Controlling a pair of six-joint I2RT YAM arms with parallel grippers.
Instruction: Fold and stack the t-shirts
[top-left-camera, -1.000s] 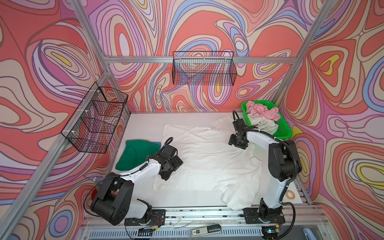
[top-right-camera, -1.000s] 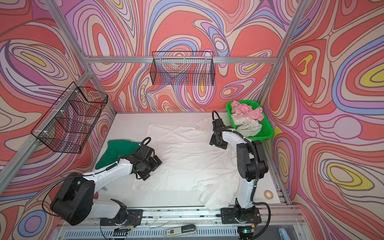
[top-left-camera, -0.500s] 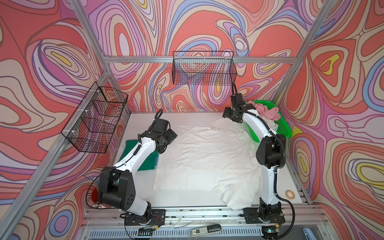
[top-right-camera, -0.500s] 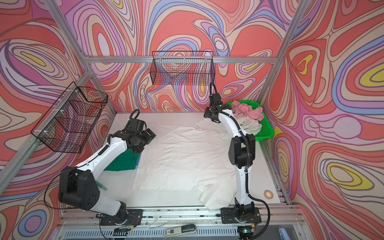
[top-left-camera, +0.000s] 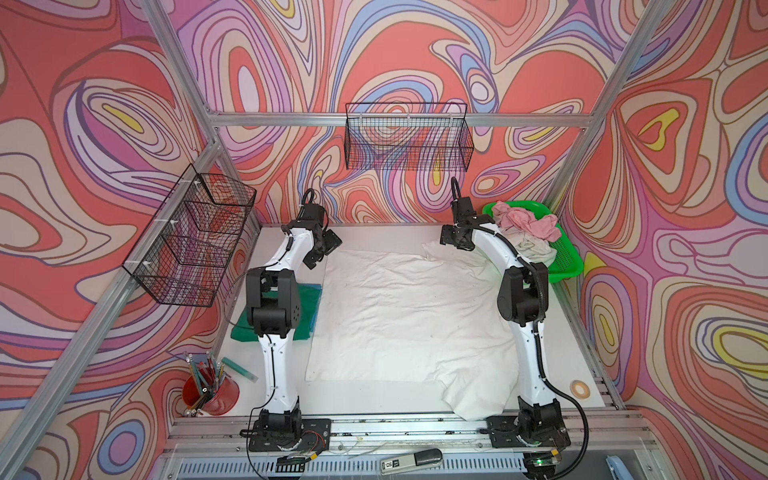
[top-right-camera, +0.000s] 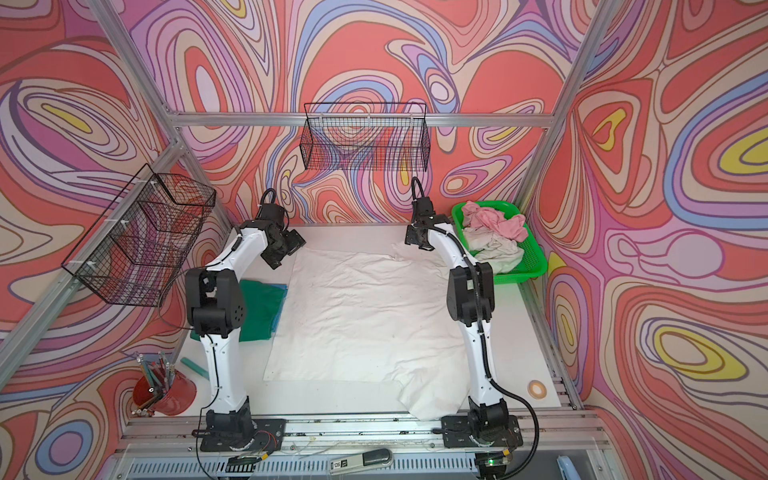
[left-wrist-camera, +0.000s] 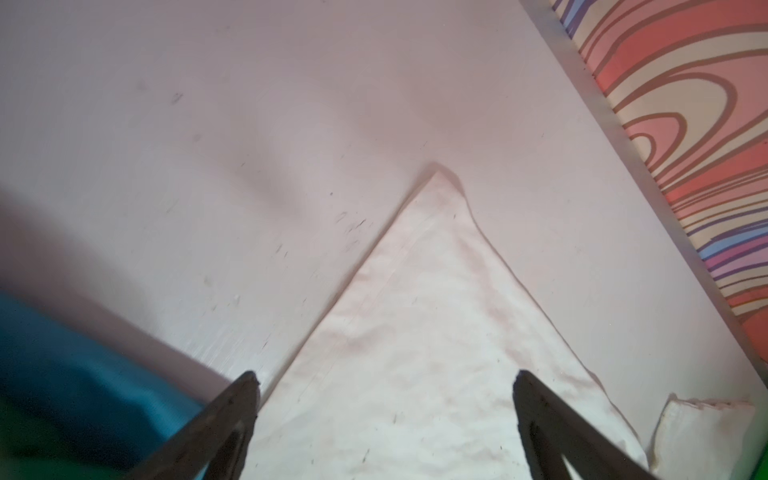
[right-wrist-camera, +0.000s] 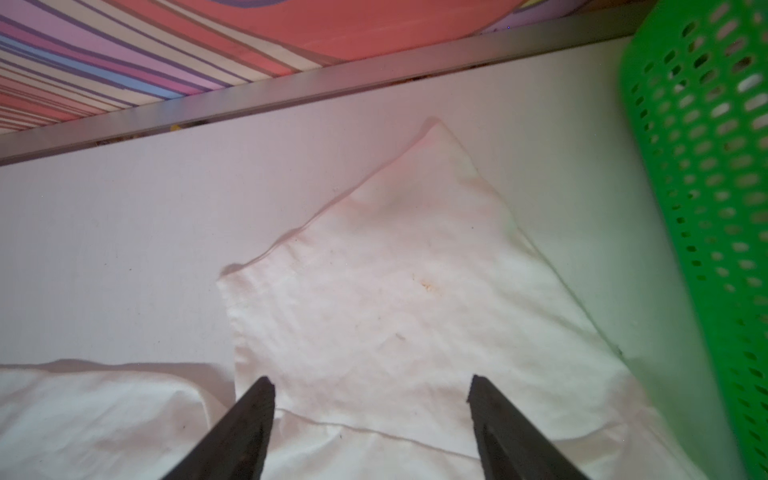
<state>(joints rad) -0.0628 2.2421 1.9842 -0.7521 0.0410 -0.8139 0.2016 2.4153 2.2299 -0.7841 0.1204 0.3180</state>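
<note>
Soft, light, limp cloth: large white t-shirt (top-left-camera: 407, 316), likely to sag, drag and wrinkle if lifted at one point only. Best pinched at two far corners together; thin hem, so low flat approach needed. Spread mostly flat mid-counter (top-left-camera: 374, 237) between both arms, lightly creased, a few dark specks, near right part bunched by the front rail. Left jaws wide apart, empty, over the cloth just short of its far left corner (left-wrist-camera: 436, 195). Right jaws also apart, nothing clamped, over the far right flap (right-wrist-camera: 415, 249), probably a sleeve, small yellowish stain (right-wrist-camera: 426, 284) on it. Dark green t-shirt (top-left-camera: 309, 299) flat at left, partly hidden behind left arm, just beside the white one. Pink t-shirt (top-left-camera: 528, 216) and off-white t-shirt (top-left-camera: 532, 251) crumpled, unfolded, in green basket (top-left-camera: 567, 266) at far right.
</note>
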